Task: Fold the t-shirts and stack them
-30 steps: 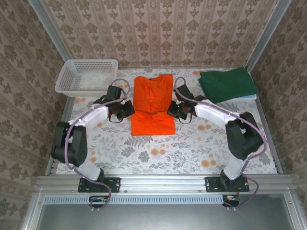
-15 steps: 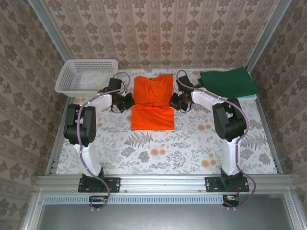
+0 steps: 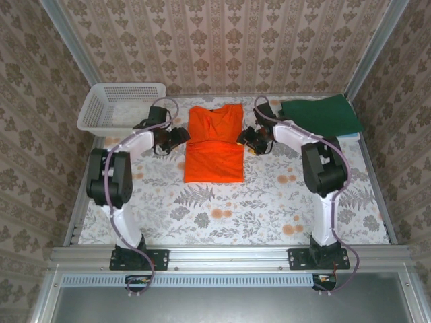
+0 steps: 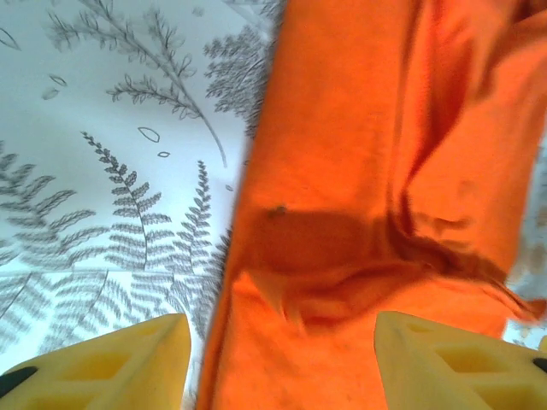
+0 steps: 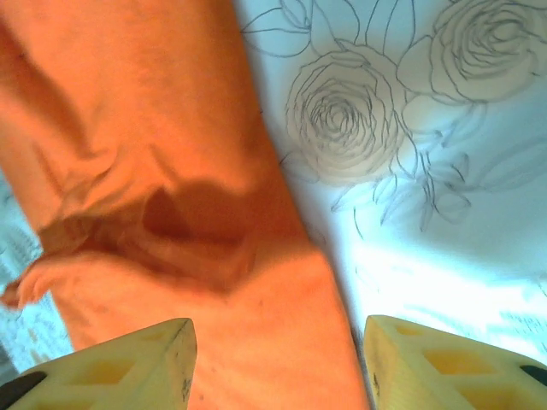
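The orange t-shirt (image 3: 215, 142) lies in a long narrow shape at the table's middle back, its lower part doubled up to about the middle. My left gripper (image 3: 179, 136) is at its left edge, fingers wide open over the cloth edge (image 4: 282, 342) and holding nothing. My right gripper (image 3: 246, 138) is at the shirt's right edge, also open above the cloth (image 5: 256, 325). The dark green t-shirt (image 3: 320, 116) lies folded at the back right, clear of both grippers.
A white lattice basket (image 3: 121, 106) stands at the back left, close behind the left arm. The floral tablecloth (image 3: 269, 202) stretches bare toward the near edge. Patterned walls close in the back and both sides.
Both grippers carried the shirt's near edge away from the arms, folding it over. The jaws now stand open at the fold, with the cloth let go.
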Available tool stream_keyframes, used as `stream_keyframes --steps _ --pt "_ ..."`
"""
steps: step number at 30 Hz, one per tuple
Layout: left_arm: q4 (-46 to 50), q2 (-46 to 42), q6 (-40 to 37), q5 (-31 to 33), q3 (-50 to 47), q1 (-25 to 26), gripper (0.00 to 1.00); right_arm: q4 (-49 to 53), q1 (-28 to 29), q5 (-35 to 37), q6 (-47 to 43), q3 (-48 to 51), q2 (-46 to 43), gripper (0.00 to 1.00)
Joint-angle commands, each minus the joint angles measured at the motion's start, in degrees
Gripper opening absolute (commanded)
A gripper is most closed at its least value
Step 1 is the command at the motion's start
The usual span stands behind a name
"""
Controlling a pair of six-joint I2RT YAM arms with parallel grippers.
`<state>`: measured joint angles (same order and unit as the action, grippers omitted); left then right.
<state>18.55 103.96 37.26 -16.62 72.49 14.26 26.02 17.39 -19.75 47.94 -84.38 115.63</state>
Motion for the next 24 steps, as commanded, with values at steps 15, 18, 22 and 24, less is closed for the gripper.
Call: stream_keyframes --steps 15,18,22,24 --pt "-11.89 -3.25 1.16 -3.70 -13.62 16.38 0.33 -23.10 12.01 -4.61 8.38 23.26 -10.36 0.17" --pt "-9.56 -1.35 -0.78 -2.96 -14.14 17.01 0.31 -21.65 13.73 -4.46 8.57 22.57 -8.05 0.15" --pt "-8.56 -2.79 -2.78 0.17 -18.79 17.20 0.32 -19.89 14.60 -3.60 7.15 23.99 -6.45 0.15" --pt "-7.13 -3.96 -4.36 1.88 -20.73 17.42 0.32 -17.22 14.63 -2.78 5.93 24.57 -6.46 0.14"
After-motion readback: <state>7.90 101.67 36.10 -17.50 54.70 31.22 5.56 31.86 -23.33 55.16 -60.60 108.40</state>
